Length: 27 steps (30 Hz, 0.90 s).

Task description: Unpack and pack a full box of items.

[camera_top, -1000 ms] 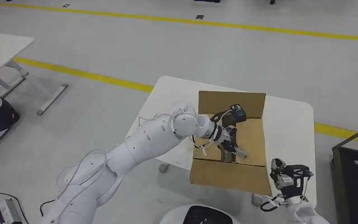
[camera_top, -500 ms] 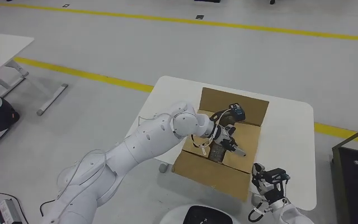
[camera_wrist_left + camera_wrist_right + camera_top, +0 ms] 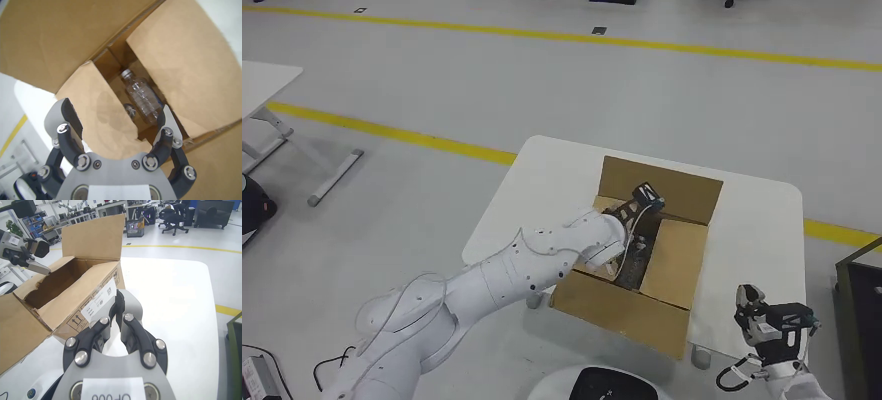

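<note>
Counter (image 3: 542, 190), white, carries an open cardboard box (image 3: 662, 185). Inside the box a clear plastic bottle (image 3: 140, 96) lies on its side, and just beside it is a smaller item (image 3: 129, 111) that I cannot identify. Left hand (image 3: 115, 106) hovers over one inner flap and the opening, spread wide and empty. Right hand (image 3: 117, 300), its fingers pressed together on nothing, is near the counter's corner, apart from the box.

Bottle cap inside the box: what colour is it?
Silver-grey cap on a clear bottle; the left wrist view shows it best.
</note>
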Motion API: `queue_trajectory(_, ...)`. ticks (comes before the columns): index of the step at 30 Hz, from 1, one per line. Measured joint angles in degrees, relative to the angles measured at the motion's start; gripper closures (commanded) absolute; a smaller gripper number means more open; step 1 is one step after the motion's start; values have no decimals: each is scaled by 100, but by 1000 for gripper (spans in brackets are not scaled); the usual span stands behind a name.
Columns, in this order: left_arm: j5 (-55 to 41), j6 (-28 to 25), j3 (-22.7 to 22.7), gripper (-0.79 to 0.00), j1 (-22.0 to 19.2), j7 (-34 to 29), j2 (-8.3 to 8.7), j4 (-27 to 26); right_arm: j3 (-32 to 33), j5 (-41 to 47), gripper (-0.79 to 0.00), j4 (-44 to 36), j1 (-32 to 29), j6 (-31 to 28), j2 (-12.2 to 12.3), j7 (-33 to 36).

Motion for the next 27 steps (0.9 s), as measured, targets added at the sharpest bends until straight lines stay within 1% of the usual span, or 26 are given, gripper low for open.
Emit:
queue_trajectory(3, 450, 120, 110, -785, -30, -120, -63, -11, -61, 13, 0, -11, -11, 31, -9, 25)
queue_trajectory(8, 441, 110, 110, -785, -30, -118, -61, -10, -148, -7, 0, 9, -6, 39, -20, 32)
queue_trajectory(15, 547, 45, 152, -785, -4, -89, -59, -2, -38, 73, 0, 13, 11, 68, -7, 80)
queue_trajectory(17, 943, -87, 230, -785, 38, -125, -71, -50, -16, 72, 0, 3, 8, 56, -2, 91)
queue_trajectory(19, 1273, -101, 296, -785, 115, -233, -103, -72, 11, 85, 0, -16, -13, 54, 2, 83)
queue_trajectory(21, 1604, -20, 378, -785, 156, -391, -142, 0, 32, 109, 0, -33, -33, 69, 4, 80)
queue_trajectory(25, 2440, 291, 602, -785, 227, -850, -294, 100, 57, 137, 0, -69, -67, 107, 6, 83)
queue_trajectory(27, 2835, 309, 704, -785, 240, -985, -359, 172, 64, 143, 0, -74, -79, 127, 7, 96)
